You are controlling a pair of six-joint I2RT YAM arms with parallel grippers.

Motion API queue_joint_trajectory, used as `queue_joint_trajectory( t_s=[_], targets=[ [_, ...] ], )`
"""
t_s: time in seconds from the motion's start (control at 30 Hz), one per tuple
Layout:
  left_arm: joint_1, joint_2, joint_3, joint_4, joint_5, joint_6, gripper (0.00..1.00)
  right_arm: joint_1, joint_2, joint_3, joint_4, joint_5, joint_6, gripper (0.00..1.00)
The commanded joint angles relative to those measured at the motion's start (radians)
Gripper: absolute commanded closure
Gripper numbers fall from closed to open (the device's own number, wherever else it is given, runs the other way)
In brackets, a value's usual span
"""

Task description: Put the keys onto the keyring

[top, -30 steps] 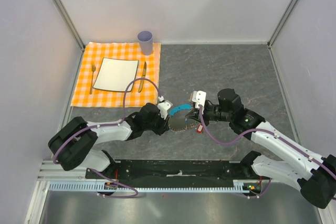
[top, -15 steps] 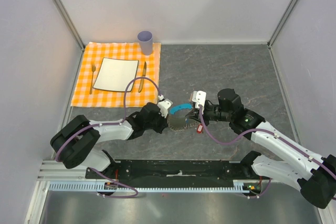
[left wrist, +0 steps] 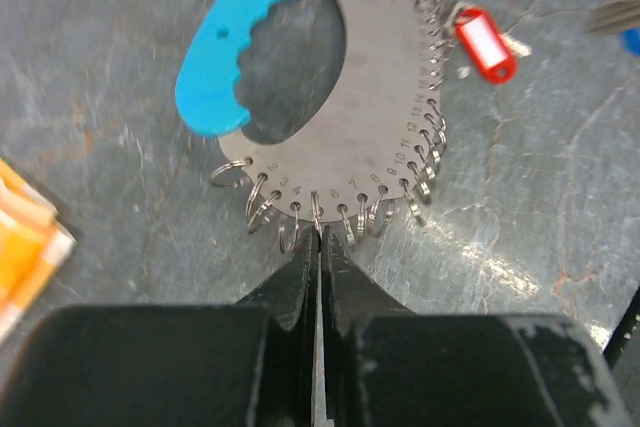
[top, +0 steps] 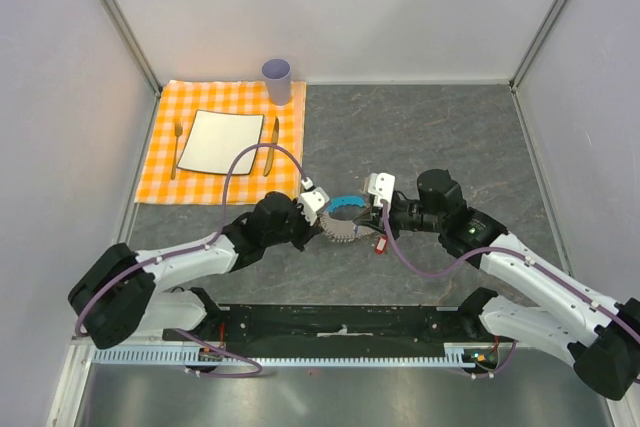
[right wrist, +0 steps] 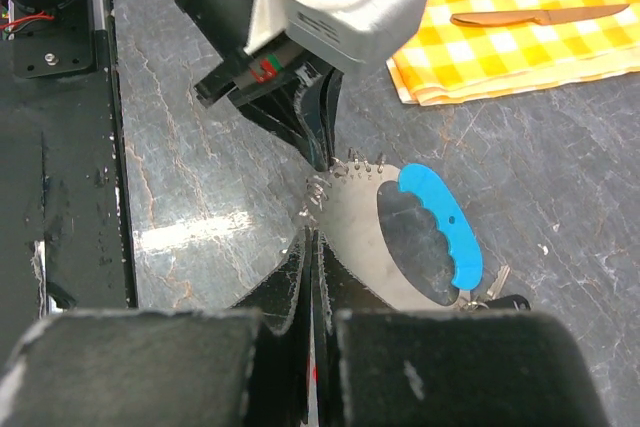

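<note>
Two grippers of mine sit at the keyring [left wrist: 385,97], one on each side of its rim. My left gripper [left wrist: 318,239] has its fingers pressed together on one of the small wire loops along the edge, near one end of the cyan grip [left wrist: 225,57]. My right gripper [right wrist: 312,237] comes at the opposite side of the rim, fingers likewise pressed flat together; they seem to hold a blue-tagged key above the plate, though the contact itself is hidden behind the tips.

What matters next is where the keys lie from the keyring. One red-tagged key [left wrist: 485,44] rests on the table just beside the looped rim, on the side away from the cyan grip, its tag lying roughly along the rim rather than pointing into it. A blue tag [left wrist: 632,32] shows at my right gripper's fingertips. I judge my right arm to be nearer both, while my left steadies the keyring.
</note>
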Motion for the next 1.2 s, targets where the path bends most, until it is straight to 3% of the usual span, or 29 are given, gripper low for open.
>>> queue_joint_trajectory(
  t_s=[0.0,0.2,0.53,0.67,1.17],
  targets=[
    [0.002,-0.083,0.061,0.038,0.138,0.233,0.98,0.005,-0.04,-0.004,0.056,-0.022,-0.003,1.0],
    [0.015,-0.134,0.112,0.021,0.329,0.394,0.98,0.005,-0.069,-0.011,0.066,-0.04,-0.004,1.0],
    [0.026,-0.158,0.148,-0.045,0.519,0.48,0.98,0.005,-0.072,-0.017,0.053,-0.05,-0.065,1.0],
    [0.026,-0.189,0.139,-0.053,0.597,0.495,0.98,0.005,-0.054,0.018,-0.044,-0.053,-0.124,1.0],
    [0.026,-0.166,0.144,-0.002,0.669,0.46,0.98,0.01,-0.004,0.061,-0.07,-0.146,-0.147,1.0]
  ],
)
